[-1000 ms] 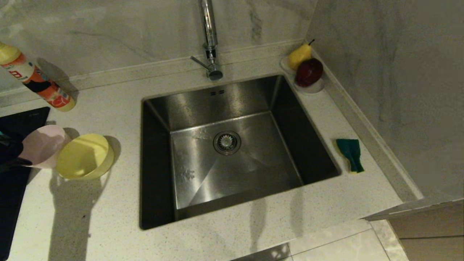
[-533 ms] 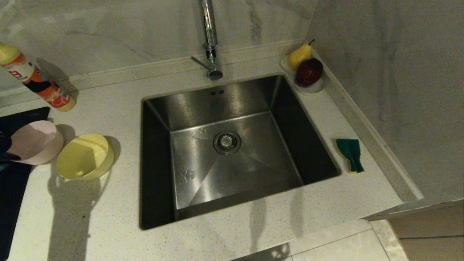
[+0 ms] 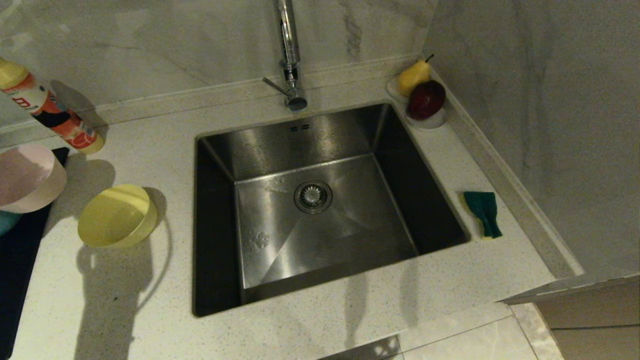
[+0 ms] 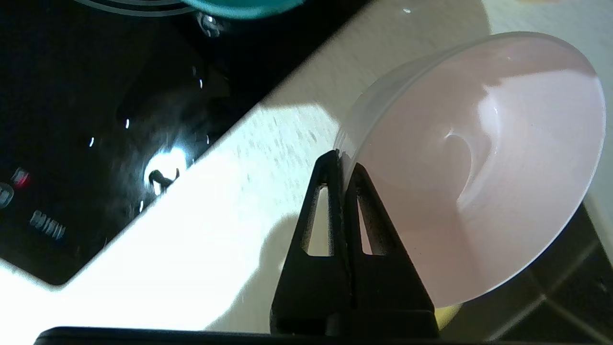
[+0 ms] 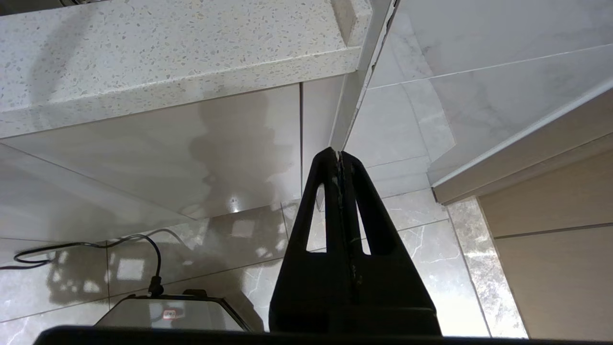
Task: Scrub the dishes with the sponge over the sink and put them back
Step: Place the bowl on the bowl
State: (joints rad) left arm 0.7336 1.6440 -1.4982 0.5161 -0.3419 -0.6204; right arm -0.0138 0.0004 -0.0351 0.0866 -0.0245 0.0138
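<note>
My left gripper (image 4: 341, 160) is shut on the rim of the pale pink bowl (image 4: 479, 167), one finger inside and one outside. That pink bowl (image 3: 27, 177) hangs tilted above the counter at the far left of the head view; the gripper itself is outside that view. The yellow bowl (image 3: 116, 216) sits tilted on the counter left of the sink (image 3: 280, 140). A sliver of the light blue bowl (image 3: 6, 221) shows at the left edge, over the black cooktop. The sponge (image 3: 483, 212) lies green face up on the counter right of the sink. My right gripper (image 5: 339, 155) is shut and empty, parked below the counter's edge.
A tall chrome tap (image 3: 289, 55) stands behind the sink. An orange and white bottle (image 3: 47, 112) leans at the back left. A black cooktop (image 3: 20, 260) fills the left edge. A white dish with a pear and a red apple (image 3: 425, 97) sits in the back right corner by the wall.
The pink bowl has risen off the counter and moved away from the yellow bowl. The dark arm at the left edge has left the head view.
</note>
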